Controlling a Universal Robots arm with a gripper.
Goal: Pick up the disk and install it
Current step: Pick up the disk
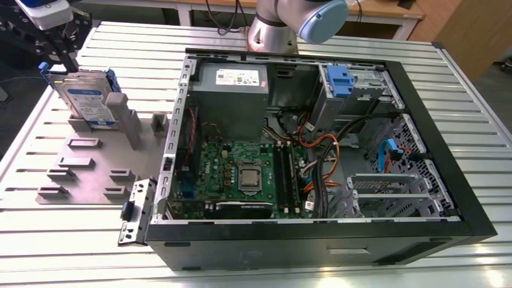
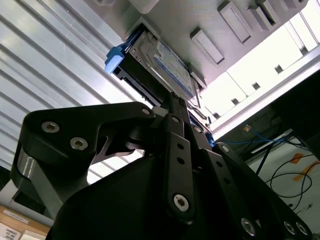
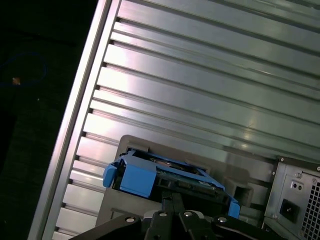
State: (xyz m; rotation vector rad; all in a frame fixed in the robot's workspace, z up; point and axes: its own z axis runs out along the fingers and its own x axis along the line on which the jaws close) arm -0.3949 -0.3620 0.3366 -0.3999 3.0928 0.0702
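The disk [image 1: 88,101] stands on edge in the grey holder [image 1: 96,171] at the upper left of the exterior view, beside the open computer case [image 1: 280,249]. This probably leaves its top edge free for a grasp from above. The gripper [image 1: 69,63] hangs right at that top edge, but it is shut on nothing, neither spread nor clamped on the disk.

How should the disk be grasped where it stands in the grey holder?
Probably best to grip the disk by its free top edge, pinching across its flat faces, from straight above: it stands on edge, and the grey holder blocks its lower sides.
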